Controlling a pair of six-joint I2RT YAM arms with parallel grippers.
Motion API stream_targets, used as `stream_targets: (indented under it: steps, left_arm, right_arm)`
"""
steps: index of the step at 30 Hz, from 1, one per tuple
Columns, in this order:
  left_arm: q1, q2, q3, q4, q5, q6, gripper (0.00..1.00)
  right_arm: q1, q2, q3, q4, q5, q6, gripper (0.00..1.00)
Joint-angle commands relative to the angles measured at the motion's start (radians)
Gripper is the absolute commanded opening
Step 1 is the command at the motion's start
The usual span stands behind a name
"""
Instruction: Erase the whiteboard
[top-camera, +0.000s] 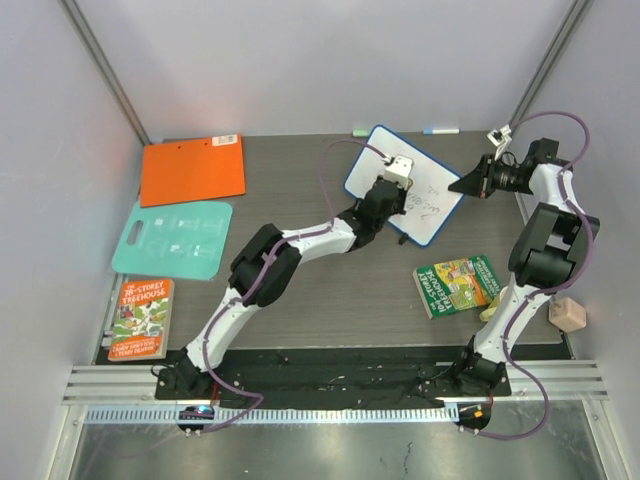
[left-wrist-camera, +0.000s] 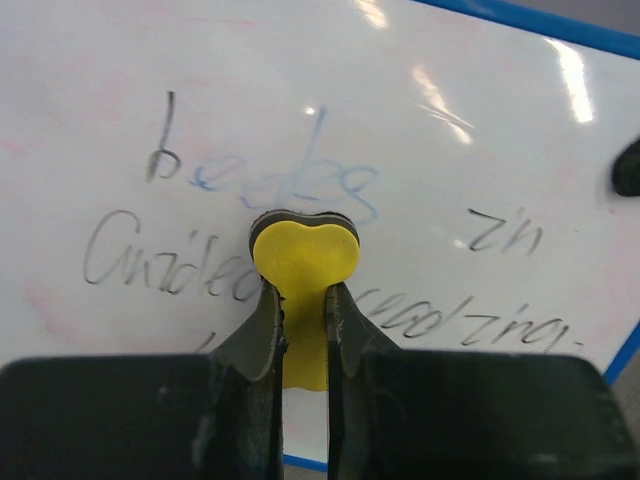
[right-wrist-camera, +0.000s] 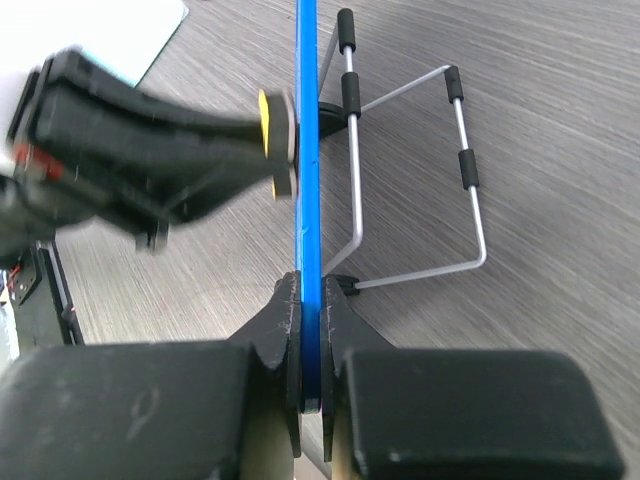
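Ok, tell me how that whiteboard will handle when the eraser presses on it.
The blue-framed whiteboard looks thin but probably stiff. On its slim wire stand it seems light and apt to tip or slide, though the right gripper clamped on its edge likely steadies it. Its glossy face should let the eraser glide.

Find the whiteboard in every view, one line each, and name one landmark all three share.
Top external: whiteboard at upper centre-right, tilted, between the two arms.
Left wrist: whiteboard fills nearly the whole picture, handwriting facing the camera.
Right wrist: whiteboard seen edge-on, a vertical blue line at centre, clamped in the right tool.
Shared landmark: the left tool, holding a yellow eraser against the board's face.
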Motion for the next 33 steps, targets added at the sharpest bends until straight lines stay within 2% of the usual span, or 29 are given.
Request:
stream_targets:
  steps: [1,8,14,22,25,28,33]
  left_arm:
    - [-0.054,0.037,0.046,0.05,0.038,0.058,0.0]
    - [-0.03,0.029,0.045,0.032,-0.129,0.107,0.0]
    - [0.045,0.025,0.031,0.044,-0.186,0.109,0.0]
    - [0.15,0.023,-0.016,0.122,-0.113,0.059,0.0]
    - [0.163,0.043,0.014,0.121,-0.026,0.052,0.0]
    - [0.142,0.048,0.016,0.124,0.073,0.037,0.0]
    - [0.046,-0.004,-0.071,0.193,0.137,0.063,0.0]
  right_arm:
    - [0.058,-0.024,-0.099,0.003,0.187,-0.06,0.01]
    - [0.058,-0.06,-0.157,0.106,0.204,0.008,0.01]
    - [0.058,-0.057,-0.165,0.108,0.204,0.003,0.01]
    - [0.058,-0.023,-0.131,0.046,0.206,-0.048,0.01]
    - [0.06,-0.008,-0.118,0.017,0.204,-0.064,0.01]
    - [0.06,0.0,-0.11,-0.003,0.204,-0.081,0.01]
    - [0.06,-0.004,-0.108,-0.007,0.206,-0.088,0.01]
